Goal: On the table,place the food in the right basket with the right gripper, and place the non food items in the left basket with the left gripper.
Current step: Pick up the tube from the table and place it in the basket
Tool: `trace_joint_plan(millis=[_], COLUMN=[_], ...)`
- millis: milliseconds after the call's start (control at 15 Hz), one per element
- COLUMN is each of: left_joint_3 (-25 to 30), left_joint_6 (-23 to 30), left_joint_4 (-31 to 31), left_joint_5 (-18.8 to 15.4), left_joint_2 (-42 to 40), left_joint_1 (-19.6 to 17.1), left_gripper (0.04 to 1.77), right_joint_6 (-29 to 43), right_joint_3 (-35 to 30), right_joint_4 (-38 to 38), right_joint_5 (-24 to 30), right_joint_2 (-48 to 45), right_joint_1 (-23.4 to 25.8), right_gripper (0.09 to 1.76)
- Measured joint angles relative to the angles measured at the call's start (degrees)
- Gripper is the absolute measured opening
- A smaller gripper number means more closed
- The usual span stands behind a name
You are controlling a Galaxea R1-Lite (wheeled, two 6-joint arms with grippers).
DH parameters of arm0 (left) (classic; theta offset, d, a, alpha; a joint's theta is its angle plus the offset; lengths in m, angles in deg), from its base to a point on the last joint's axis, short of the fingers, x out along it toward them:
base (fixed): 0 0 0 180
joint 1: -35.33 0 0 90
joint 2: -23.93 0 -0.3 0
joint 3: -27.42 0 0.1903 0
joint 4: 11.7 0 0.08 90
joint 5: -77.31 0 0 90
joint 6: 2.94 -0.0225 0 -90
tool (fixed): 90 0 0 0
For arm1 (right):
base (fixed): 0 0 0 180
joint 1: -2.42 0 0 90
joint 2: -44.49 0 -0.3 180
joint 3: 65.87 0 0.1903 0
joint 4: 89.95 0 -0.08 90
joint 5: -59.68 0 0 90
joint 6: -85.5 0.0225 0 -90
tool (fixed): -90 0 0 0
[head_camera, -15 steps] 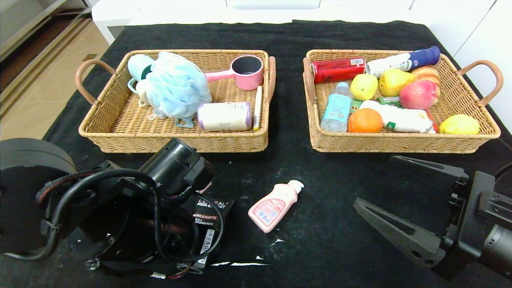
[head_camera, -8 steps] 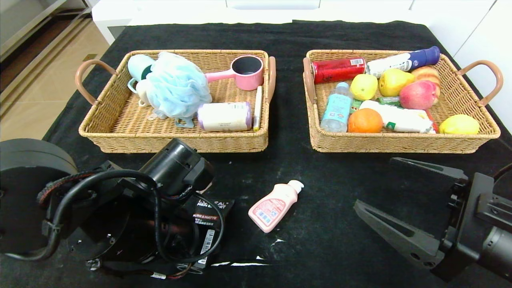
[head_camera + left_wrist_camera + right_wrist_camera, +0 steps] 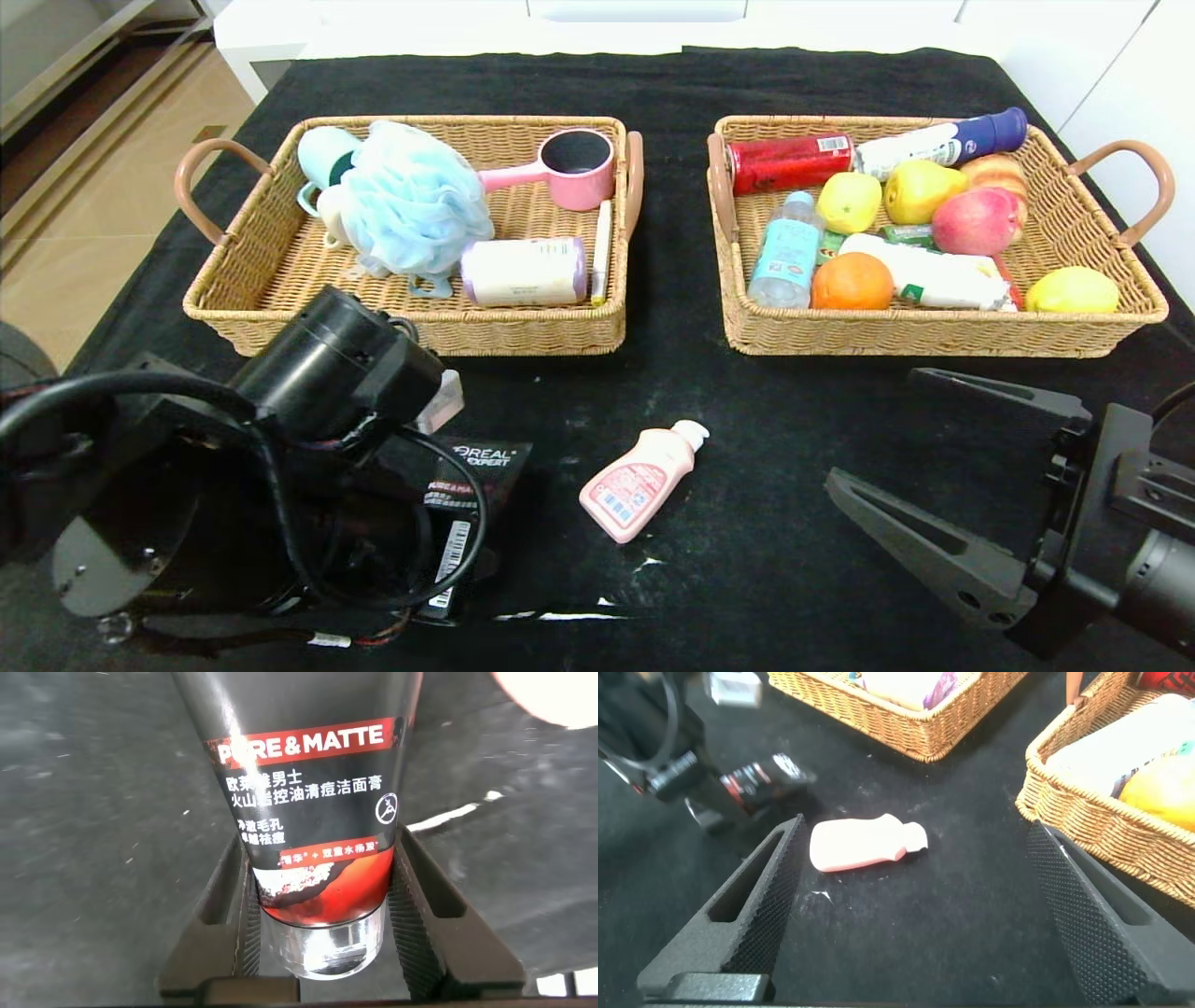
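1. Looking over the black-clothed table (image 3: 794, 439), we saw the left woven wicker basket (image 3: 280, 271) holding toiletries and the right woven wicker basket (image 3: 1064, 233) crowded with fruit, bottles and a can; both sat at the far side, well apart from the loose items.

2. The left gripper (image 3: 322, 905) was closed on the black squeeze tube of face wash with a red band and clear cap (image 3: 308, 812), its jaws pressing either side of the cap end. In the head view that tube (image 3: 467, 495) sat near the table's front edge, mostly under the arm.

3. We judged the tube light and soft-walled, likely to flatten and slide if squeezed mid-body. The stiffer shoulder by the cap, where the jaws sat, seemed the surer hold. Its glossy skin looked slippery against the ribbed pads.

4. The right gripper (image 3: 934, 476) hung low at the front right with its jaws spread wide and nothing between them.

5. The small pink plastic bottle with a white cap (image 3: 642, 481) lay on its side between the two grippers, touching neither. We judged it light, rigid and prone to roll, best taken across its flat body.

6. We could not tell whether the tube was lifted clear of the cloth, since the arm hid its underside. The bottle's label was too small to read.
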Motion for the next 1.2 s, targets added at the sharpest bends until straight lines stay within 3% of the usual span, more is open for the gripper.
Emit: trace_joint_plan(millis=[200,533,933,1200], left_joint_3=[-0.5,-5.3,-10.7,-16.7], left_joint_6=[-0.2,-2.1,-6.7,-8.7], left_joint_4=[-0.5,-8.3,-20.8,-23.2], left_joint_5=[0.3,0.5,0.5,0.7], left_joint_2=[-2.8,-4.2,-1.7,2.0], left_joint_1=[-0.2,-1.9,-6.4,-7.2], left_gripper=[0.84,0.84,0.84,0.84], right_joint_6=[0.0,0.0,0.0,0.0], right_joint_3=[-0.1,-0.2,-0.2,-0.2], right_joint_4=[0.1,0.2,0.2,0.2], right_joint_5=[0.0,0.0,0.0,0.0], right_joint_2=[0.2,0.4,0.5,0.5], right_joint_1=[0.0,-0.1,-0.1,-0.1], right_gripper=[1.71,1.71,1.71,1.71])
